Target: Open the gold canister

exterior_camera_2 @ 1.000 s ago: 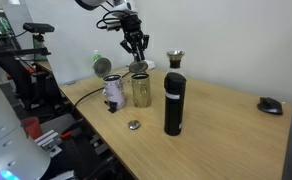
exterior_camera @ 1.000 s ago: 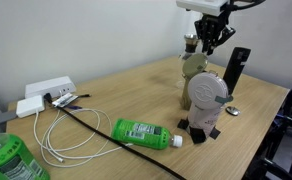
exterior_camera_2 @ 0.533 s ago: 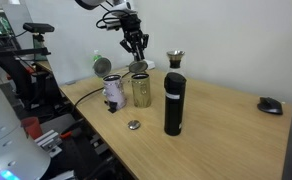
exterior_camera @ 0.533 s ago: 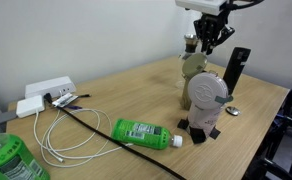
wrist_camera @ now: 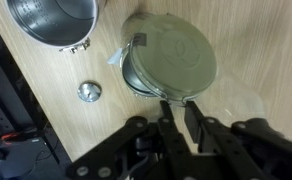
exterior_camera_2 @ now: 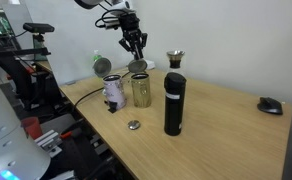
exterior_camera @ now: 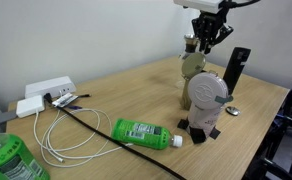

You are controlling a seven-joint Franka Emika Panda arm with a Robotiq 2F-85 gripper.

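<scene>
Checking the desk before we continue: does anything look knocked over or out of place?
The green plastic bottle lies on its side, capped, with no spill visible. A small round metal piece lies loose on the wooden table. Nothing else stands out.

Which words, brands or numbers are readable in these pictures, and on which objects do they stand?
No text can be read for certain.
Lying green bottle: white print on its label, too small to read.
Pale grey gadget: dark marks on its side, blurred.
Gold canister: no lettering visible.
</scene>
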